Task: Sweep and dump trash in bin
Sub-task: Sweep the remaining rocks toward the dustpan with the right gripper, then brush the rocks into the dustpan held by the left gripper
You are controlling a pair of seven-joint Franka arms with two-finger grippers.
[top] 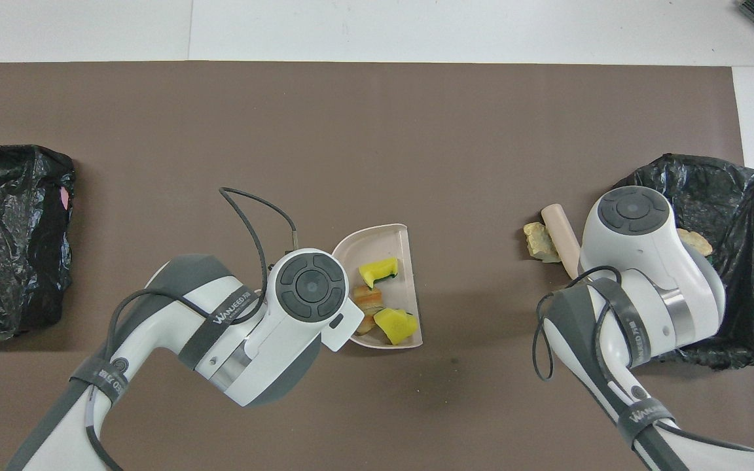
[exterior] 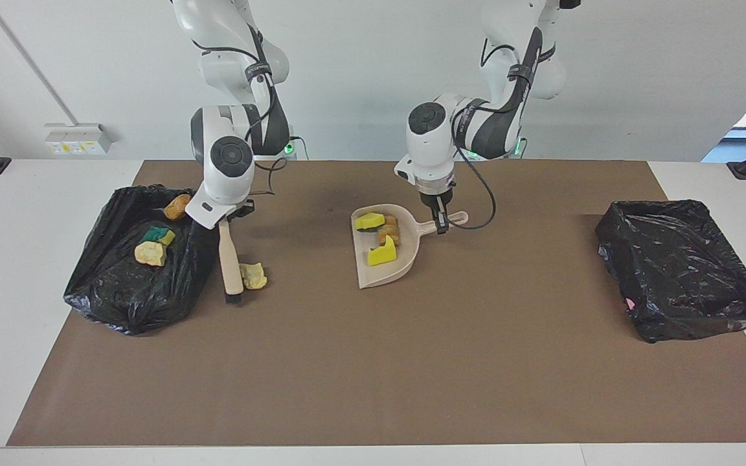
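Here, at the right arm's end of the bench: black-lined bin point(exterior: 143, 259) holding an orange-brown lump point(exterior: 177, 206), a green-backed sponge piece point(exterior: 157, 234) and a pale tan lump point(exterior: 151, 254). Just beside the bin, right gripper point(exterior: 225, 220) with jaws pinching the handle of the brush point(exterior: 230, 264), bristles down on the mat. Touching the brush head on the side toward the dustpan: one pale tan scrap point(exterior: 254, 276), loose on the mat. Mid-bench: beige dustpan point(exterior: 386, 272) carrying two yellow sponge pieces point(exterior: 381, 254) and an orange-brown lump point(exterior: 390, 229); left gripper point(exterior: 440, 223) with jaws pinching the dustpan handle. At the left arm's end: second black-lined bin point(exterior: 680, 268), apparently holding nothing.

Likely faults: scrap well apart from the dustpan, so a long sweep could let it roll off past the bristle ends; a fast stroke could flick it over the pan lip; a tilted pan could spill its load before reaching a bin.

Surface: brown mat point(exterior: 373, 362) over a white bench point(exterior: 36, 207). Room: pale wall, socket strip point(exterior: 78, 139) at the right arm's end.
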